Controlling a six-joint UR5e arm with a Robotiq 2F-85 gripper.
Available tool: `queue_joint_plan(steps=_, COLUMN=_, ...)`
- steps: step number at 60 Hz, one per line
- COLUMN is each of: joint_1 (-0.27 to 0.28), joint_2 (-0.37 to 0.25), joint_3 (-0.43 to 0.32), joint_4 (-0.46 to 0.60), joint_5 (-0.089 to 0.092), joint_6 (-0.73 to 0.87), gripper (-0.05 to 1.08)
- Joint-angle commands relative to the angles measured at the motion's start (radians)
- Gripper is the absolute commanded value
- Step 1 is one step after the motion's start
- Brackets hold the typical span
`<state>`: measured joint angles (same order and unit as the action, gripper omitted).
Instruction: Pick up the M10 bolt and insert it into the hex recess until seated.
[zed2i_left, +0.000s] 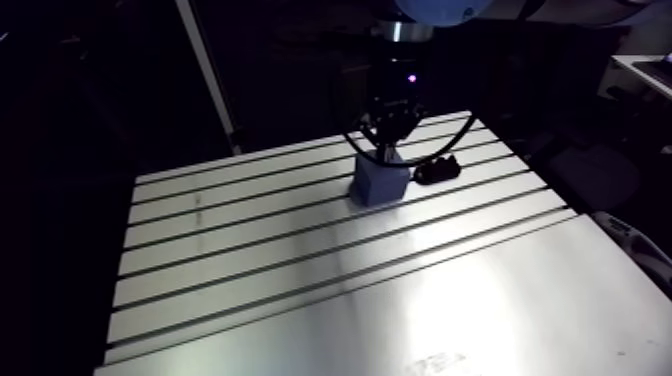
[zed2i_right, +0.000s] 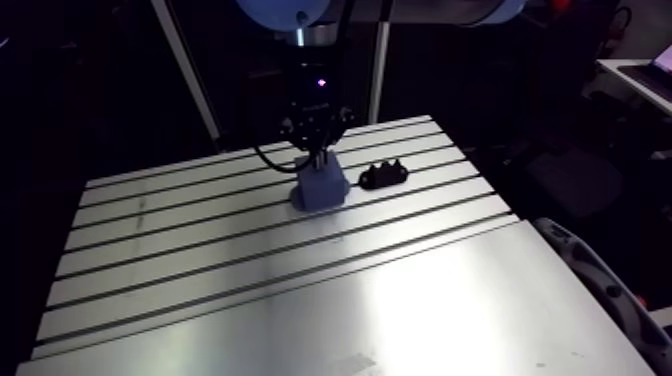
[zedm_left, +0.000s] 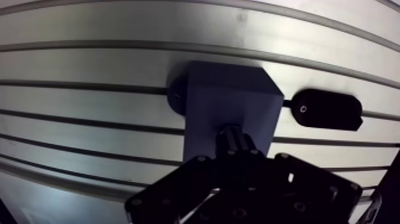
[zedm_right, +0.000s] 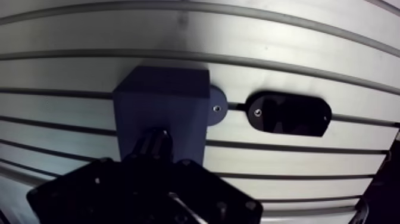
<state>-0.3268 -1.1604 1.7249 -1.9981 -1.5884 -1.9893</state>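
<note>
Over the top face of the blue block (zedm_left: 229, 95), far of the table's centre, the closed fingertips show as a short, dark, ridged stub poking out ahead of the gripper (zedm_left: 239, 158). The gripper is closed narrow around the bolt and holds it. The fingers' ends sit at or just above the block's upper surface. The hex recess itself is hidden under the bolt and fingers, so I cannot tell whether the bolt has entered it or only rests on the rim. That is probably the main risk. If the flats of the hex do not line up with the recess, or the bolt sits slightly tilted in the jaws, a downward push is likely to jam it on the edge. It could also slide the bolt up through the fingers rather than seat it. Letting go too soon would probably leave it perched and leaning. A side load could also strain the block, which looks held by small rounded blue tabs at its sides. Just right of the block, apart from it, a black holder (zed2i_left: 437, 171) lies across a slot of the table (zed2i_left: 300, 260). It is near enough that a dropped bolt might roll against it or into a groove.
</note>
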Motion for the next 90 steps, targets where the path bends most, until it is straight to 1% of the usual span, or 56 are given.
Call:
queue_joint_plan(steps=1, joint_1=0.0, joint_2=0.0, joint_3=0.003, joint_4=0.0, joint_5=0.0, joint_6=0.0, gripper=1.08)
queue_joint_plan(steps=49, joint_1=-0.002, joint_2=-0.001, joint_3=0.003, joint_4=0.0, joint_5=0.0, joint_6=-0.001, gripper=1.08)
queue_joint_plan(steps=52, joint_1=-0.002, joint_2=-0.001, joint_3=0.0, joint_4=0.001, joint_5=0.003, joint_6=-0.001, gripper=1.08)
queue_joint_plan(steps=53, joint_1=-0.002, joint_2=-0.003, joint_3=-0.002, joint_4=0.001, joint_5=0.006, joint_6=-0.001, gripper=1.08)
queue_joint_plan(steps=57, joint_1=0.0, joint_2=-0.007, joint_3=-0.007, joint_4=0.004, joint_5=0.006, joint_6=-0.001, gripper=1.08)
queue_joint_plan(steps=68, joint_1=0.003, joint_2=-0.031, joint_3=-0.019, joint_4=0.021, joint_5=0.005, joint_6=-0.001, gripper=1.08)
queue_joint_plan(steps=82, joint_1=0.003, joint_2=-0.041, joint_3=-0.019, joint_4=0.035, joint_5=0.003, joint_6=-0.003, gripper=1.08)
queue_joint_plan(steps=84, joint_1=0.003, joint_2=-0.041, joint_3=-0.018, joint_4=0.037, joint_5=0.002, joint_6=-0.004, gripper=1.06)
queue_joint_plan(steps=85, joint_1=0.003, joint_2=-0.041, joint_3=-0.018, joint_4=0.037, joint_5=-0.001, joint_6=-0.004, gripper=1.02)
queue_joint_plan(steps=86, joint_1=0.003, joint_2=-0.041, joint_3=-0.018, joint_4=0.037, joint_5=-0.001, joint_6=-0.004, gripper=1.02)
queue_joint_plan(steps=87, joint_1=0.002, joint_2=-0.041, joint_3=-0.018, joint_4=0.037, joint_5=-0.003, joint_6=-0.003, gripper=0.89)
queue_joint_plan(steps=88, joint_1=0.002, joint_2=-0.041, joint_3=-0.018, joint_4=0.037, joint_5=-0.003, joint_6=-0.003, gripper=0.89)
queue_joint_plan(steps=89, joint_1=0.003, joint_2=-0.043, joint_3=-0.018, joint_4=0.038, joint_5=-0.004, joint_6=-0.004, gripper=0.57)
queue_joint_plan(steps=90, joint_1=0.003, joint_2=-0.043, joint_3=-0.018, joint_4=0.038, joint_5=-0.004, joint_6=-0.004, gripper=0.57)
